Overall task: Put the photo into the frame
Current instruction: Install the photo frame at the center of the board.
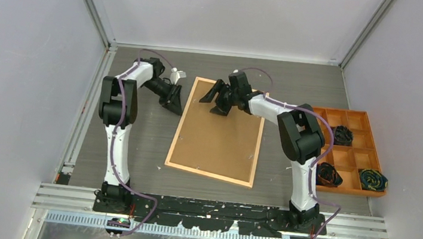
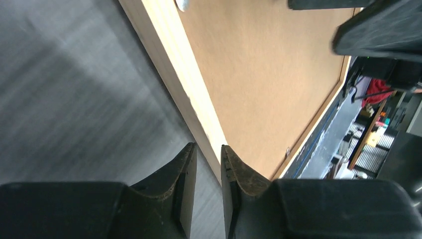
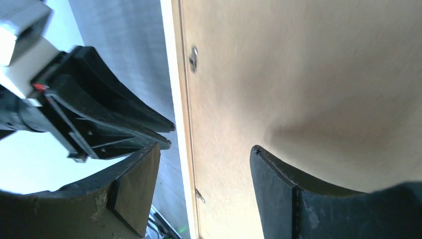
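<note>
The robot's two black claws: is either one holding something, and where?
Nothing is held. The left gripper is nearly shut beside the light-wood frame; the right gripper hangs open over its brown board back.

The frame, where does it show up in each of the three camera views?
Top external: the frame lies face down mid-table between the arms, brown board back up.
Left wrist: its light-wood edge runs diagonally from top centre down to the left gripper.
Right wrist: its edge runs vertically left of centre, board filling the right.
Shared landmark: the small metal clips along that edge.
</note>
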